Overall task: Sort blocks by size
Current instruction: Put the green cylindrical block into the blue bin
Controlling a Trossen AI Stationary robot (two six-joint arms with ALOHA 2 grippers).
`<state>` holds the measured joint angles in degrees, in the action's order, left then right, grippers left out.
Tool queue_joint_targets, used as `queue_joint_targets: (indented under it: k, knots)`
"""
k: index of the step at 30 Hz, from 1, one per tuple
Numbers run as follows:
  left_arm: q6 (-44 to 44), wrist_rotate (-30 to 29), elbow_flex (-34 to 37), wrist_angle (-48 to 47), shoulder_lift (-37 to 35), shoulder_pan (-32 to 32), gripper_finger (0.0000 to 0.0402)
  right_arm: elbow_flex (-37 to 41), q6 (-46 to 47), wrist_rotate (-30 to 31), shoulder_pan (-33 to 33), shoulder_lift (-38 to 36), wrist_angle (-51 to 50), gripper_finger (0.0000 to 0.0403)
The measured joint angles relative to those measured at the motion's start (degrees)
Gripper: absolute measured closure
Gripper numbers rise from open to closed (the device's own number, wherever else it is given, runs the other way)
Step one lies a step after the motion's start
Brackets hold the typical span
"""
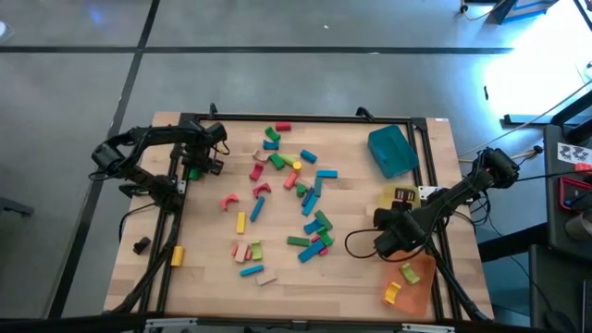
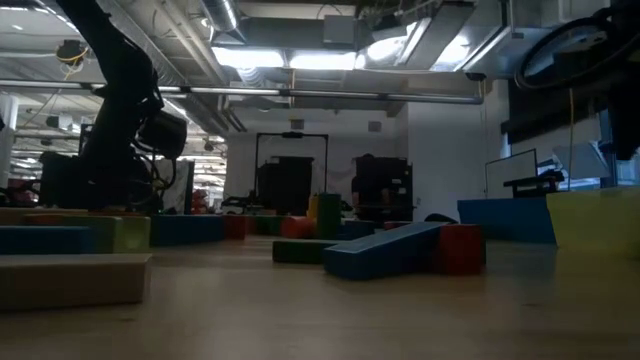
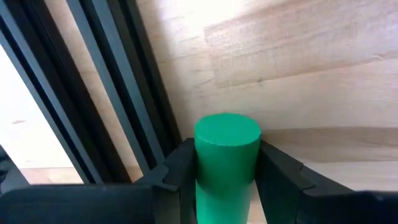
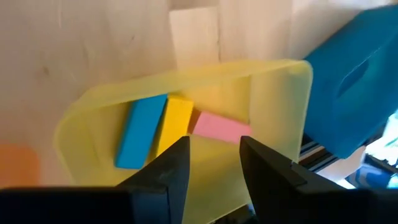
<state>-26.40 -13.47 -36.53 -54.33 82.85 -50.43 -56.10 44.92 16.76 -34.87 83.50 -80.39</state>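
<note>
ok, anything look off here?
One yellow block lies just inside the left frame rail, apart from the scattered blocks. The teal tray also sits skewed to the table edge. Otherwise nothing stands out.

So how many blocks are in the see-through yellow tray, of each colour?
Blue wooden bar: 1
Yellow wooden bar: 1
Pink wooden block: 1
Total showing in the yellow plastic tray: 3

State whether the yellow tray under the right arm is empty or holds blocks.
Holds blocks: the yellow tray contains a blue bar, a yellow block and a pink block.
</note>
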Motion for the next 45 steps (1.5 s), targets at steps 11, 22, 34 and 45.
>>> queue_joint_targets:
  k: [11, 22, 34, 45]
  knots:
    - [0.88, 22.28, -6.3, 5.27, -2.86, 0.09, 0.0284, -0.02, -4.72, 18.07, 0.0, 0.0, 7.49, 0.026]
    - [-7.94, 35.45, -7.94, 40.02, -4.55, 9.43, 0.028, -0.04, 0.71, 36.36, 1.06, 0.0, 23.01, 0.026]
    - [4.23, 30.85, -8.03, 77.22, -4.5, 27.27, 0.0276, -0.04, -13.77, 30.66, 16.06, -0.39, 40.6, 0.026]
    - [14.41, 27.19, -8.02, 77.81, -4.48, 35.53, 0.0275, -0.04, -36.67, 1.62, 29.69, -3.5, 74.07, 0.026]
